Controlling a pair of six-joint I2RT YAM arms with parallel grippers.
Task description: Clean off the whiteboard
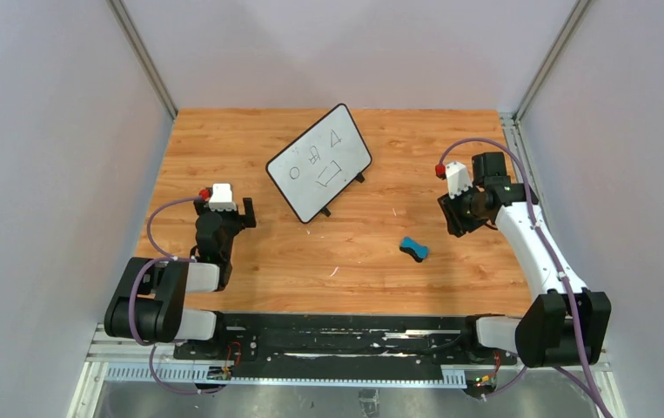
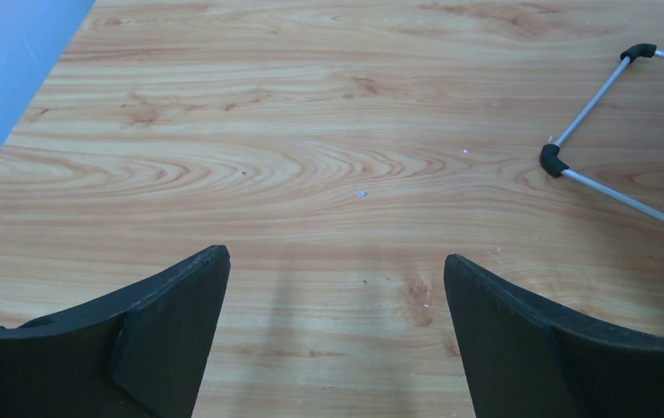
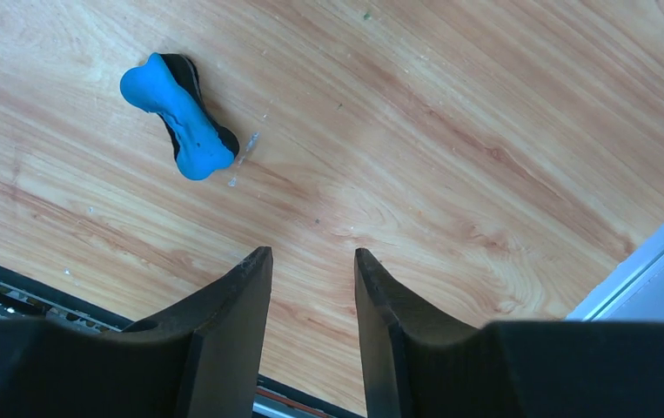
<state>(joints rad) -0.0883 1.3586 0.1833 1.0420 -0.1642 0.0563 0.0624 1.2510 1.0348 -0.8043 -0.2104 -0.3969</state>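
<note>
Whiteboard is showing drawings; I'm planning to centre my half-spread, empty right hand across the eraser at its waist.

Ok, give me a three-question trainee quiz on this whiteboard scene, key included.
1. True or false: the whiteboard is already wiped clean.
2. Fill in: the left gripper stands ____, with nothing between its jaws.
3. The blue eraser lies nearer which? A: left gripper. B: right gripper.
Key: 1 false, shapes are drawn on it; 2 open; 3 B.
</note>
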